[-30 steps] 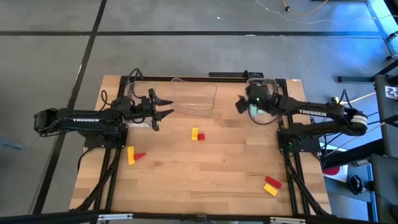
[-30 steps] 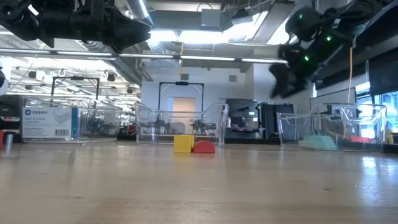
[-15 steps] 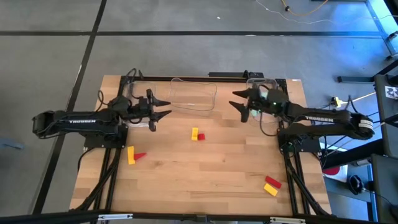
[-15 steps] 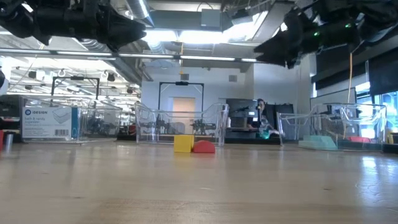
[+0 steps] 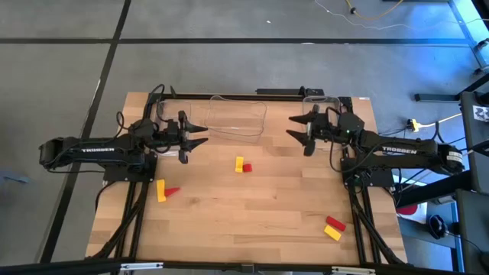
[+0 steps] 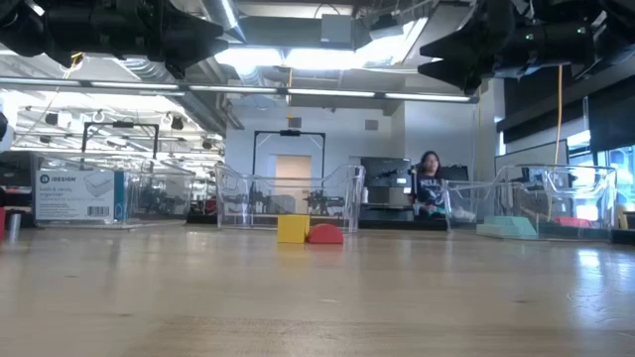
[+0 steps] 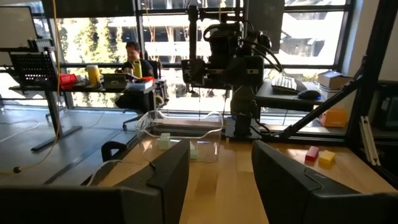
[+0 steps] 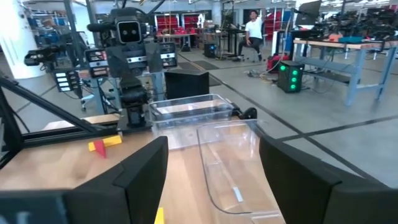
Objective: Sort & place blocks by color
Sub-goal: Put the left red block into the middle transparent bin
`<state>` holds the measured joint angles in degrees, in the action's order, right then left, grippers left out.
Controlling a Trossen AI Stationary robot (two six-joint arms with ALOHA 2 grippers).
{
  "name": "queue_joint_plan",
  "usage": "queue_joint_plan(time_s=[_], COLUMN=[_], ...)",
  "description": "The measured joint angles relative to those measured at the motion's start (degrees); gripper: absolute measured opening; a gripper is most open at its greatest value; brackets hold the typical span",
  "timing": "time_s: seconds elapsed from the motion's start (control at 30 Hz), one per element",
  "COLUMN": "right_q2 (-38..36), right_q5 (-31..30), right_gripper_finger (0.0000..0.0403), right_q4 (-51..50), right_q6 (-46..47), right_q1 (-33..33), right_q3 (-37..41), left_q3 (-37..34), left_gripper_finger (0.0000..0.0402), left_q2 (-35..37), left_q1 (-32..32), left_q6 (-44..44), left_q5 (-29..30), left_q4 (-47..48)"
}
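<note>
My left gripper (image 5: 197, 134) is open and empty, raised over the table's far left; it also shows in its wrist view (image 7: 217, 180). My right gripper (image 5: 298, 128) is open and empty, raised over the far right, and shows in its wrist view (image 8: 214, 186). The two grippers face each other. A yellow block (image 5: 239, 163) and a red block (image 5: 247, 167) lie together mid-table. A yellow block (image 5: 160, 189) and a red block (image 5: 173, 191) lie at the left. A red block (image 5: 335, 223) and a yellow block (image 5: 331, 233) lie near right. Teal blocks (image 6: 511, 226) lie in a clear bin.
Three clear plastic bins stand along the far edge: one at the left (image 5: 164, 114), one in the middle (image 5: 238, 116), one at the right (image 5: 322, 99). Both arm bases and cables sit at the table's sides. A person (image 6: 429, 193) sits in the room behind.
My right gripper has tipped up from pointing down over the far-right bin to lying level, and its arm has drawn back a little toward the table's right edge. My left gripper has drawn back slightly toward the left edge. No block has moved.
</note>
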<state>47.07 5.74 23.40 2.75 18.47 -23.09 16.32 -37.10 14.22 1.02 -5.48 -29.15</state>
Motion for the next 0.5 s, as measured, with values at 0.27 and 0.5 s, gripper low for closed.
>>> queue_joint_plan(time_s=[0.27, 0.5], right_q2=[0.00, 0.02], right_q5=[-0.04, -0.04], right_gripper_finger=[0.0255, 0.0255], right_q4=[0.04, 0.02], right_q6=[-1.53, -1.28], right_q1=[-0.36, -0.36], right_q3=[0.00, 0.00], left_q3=[0.00, 0.00], left_gripper_finger=[0.0165, 0.0165], left_q2=[0.00, 0.00], left_q1=[0.00, 0.00], left_q6=[-1.29, -1.18], left_q5=[0.01, 0.02], left_q4=[-0.02, 0.04])
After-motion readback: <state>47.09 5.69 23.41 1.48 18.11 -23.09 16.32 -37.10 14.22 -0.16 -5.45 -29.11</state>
